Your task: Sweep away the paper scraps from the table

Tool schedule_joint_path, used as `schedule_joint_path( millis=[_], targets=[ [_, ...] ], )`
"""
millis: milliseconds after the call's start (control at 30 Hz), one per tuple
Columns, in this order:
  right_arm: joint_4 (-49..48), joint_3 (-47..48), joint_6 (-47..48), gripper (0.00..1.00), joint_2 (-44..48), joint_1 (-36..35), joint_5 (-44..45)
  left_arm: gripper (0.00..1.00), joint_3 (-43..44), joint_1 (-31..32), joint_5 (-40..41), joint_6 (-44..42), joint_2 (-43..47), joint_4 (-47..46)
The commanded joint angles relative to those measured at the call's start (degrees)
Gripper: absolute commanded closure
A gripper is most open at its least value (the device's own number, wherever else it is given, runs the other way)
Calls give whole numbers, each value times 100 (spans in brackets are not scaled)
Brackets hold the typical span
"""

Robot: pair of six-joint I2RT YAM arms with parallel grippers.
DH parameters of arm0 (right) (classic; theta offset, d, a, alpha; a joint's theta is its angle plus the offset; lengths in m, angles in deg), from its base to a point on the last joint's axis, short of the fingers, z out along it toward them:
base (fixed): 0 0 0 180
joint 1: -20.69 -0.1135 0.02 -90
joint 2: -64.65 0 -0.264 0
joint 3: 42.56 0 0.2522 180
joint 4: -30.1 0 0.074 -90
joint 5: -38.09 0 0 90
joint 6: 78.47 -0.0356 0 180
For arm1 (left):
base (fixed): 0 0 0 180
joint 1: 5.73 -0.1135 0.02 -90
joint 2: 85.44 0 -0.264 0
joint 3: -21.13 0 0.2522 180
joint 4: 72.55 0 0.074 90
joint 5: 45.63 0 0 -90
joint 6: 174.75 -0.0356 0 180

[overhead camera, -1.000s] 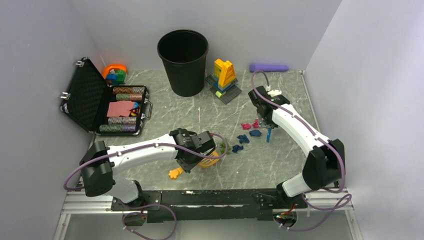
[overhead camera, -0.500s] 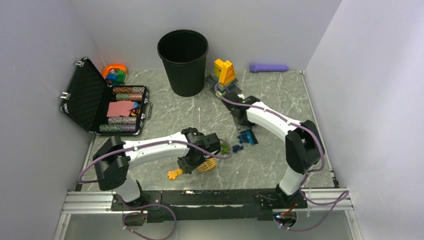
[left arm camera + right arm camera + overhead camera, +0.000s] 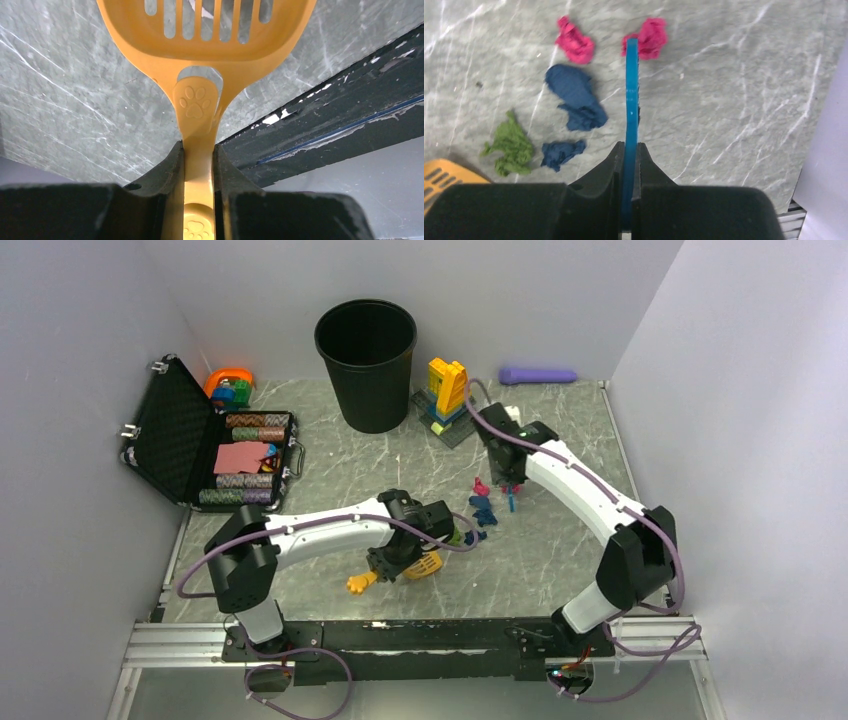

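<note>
Right jaws clamped hard on the blue brush (image 3: 630, 100), held edge-on, tip in the air, clear of the pink wads (image 3: 651, 36). Left jaws are pinched on the handle of the orange slotted scoop (image 3: 199, 102), so both sides are busy, nothing spare. The paper scraps (image 3: 576, 100) sit mid-way across the counter (image 3: 570, 540), bunched btw my two tools: two pink at the far end, a big dark blue one and a small one beside it, and the green wad (image 3: 511, 145) just beside the scoop's lip. My read: these are featherlight, soft, springy crumples, and on that smooth marble they'll skid and tumble, prob. scatter if I hit them fast. No point pinching them one by one. Best contact is low, bristles on the counter behind each wad, pushing toward the scoop w/ short gentle strokes. The wads look bigger than the scoop's slots, so I reckon they won't drop through, but can't be sure re the small blue one. Around me: toy bricks (image 3: 448, 395) close behind my right arm, so watch the backswing. The black bin (image 3: 366, 365) stands at the back, near enough for dumping. The open case (image 3: 175, 445) is well off left, the purple cylinder (image 3: 538, 374) by the far wall, neither in the way. My own left forearm lies across the near side, so the sweep lane is narrow.
</note>
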Motion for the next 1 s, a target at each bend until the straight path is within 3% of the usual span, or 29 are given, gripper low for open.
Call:
schedule_joint_path(
  millis=[0,200,367,633,800,967],
  targets=[
    [-319,3,-22,100,302,559,397,100,403,37,164,-56,-135,78],
    [-1592,-348,1248,100,251,585,1241,100,536,40,64,-112,-349,82],
    [-1176,307,1720,100,-983,574,1370,100,591,35,44,-132,-430,108],
    [-1210,343,2274,100,-1376,359,-108,100,603,26,-236,-127,-469,91],
    [-1264,9,2290,100,-1042,-11,-1268,100,756,-33,-281,-123,-570,142],
    [-1077,-308,2112,100,-637,-409,-1674,100,825,-235,-482,-103,-582,101]
  ],
)
